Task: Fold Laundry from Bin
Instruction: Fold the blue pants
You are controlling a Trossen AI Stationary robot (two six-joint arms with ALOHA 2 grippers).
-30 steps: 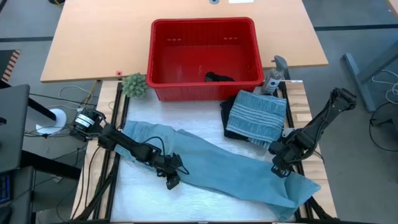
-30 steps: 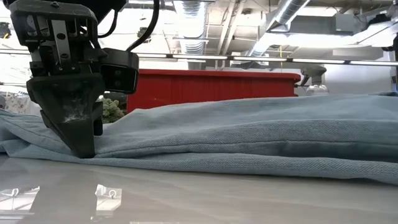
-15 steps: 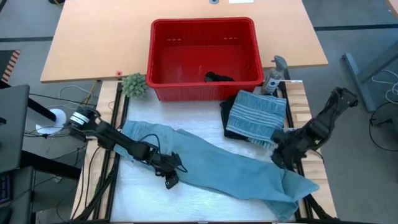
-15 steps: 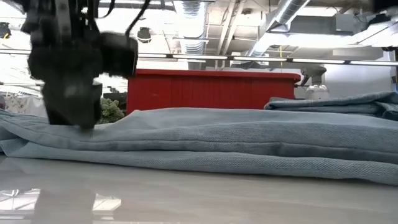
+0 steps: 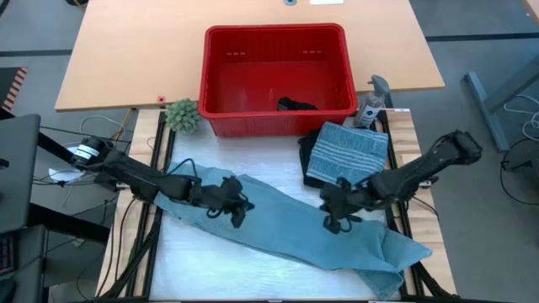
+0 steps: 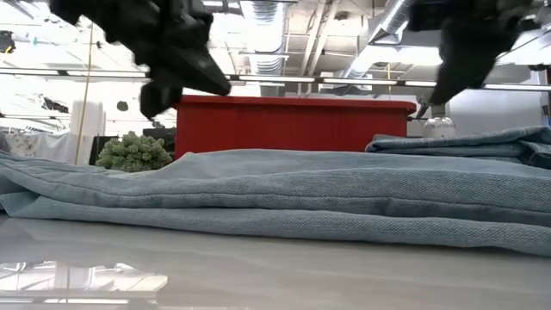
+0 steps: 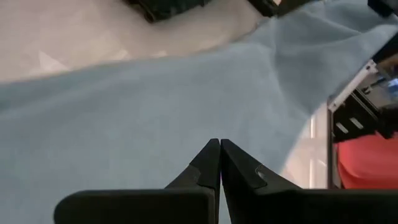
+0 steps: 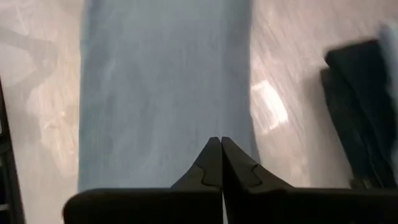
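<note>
Laundry: denim piece (image 5: 295, 223) lying diagonally across surface (image 5: 210, 269), long axis left-rear to right-front. Left fingers (image 5: 237, 210) & right fingers (image 5: 333, 220) hovering over its middle, both pinched together, gripping nothing; right nearer front end.

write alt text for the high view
Light blue denim garment lies spread across the table, with the left gripper and right gripper over it, jaws shut. Behind sit a red bin, a folded striped cloth and a small green plant.
</note>
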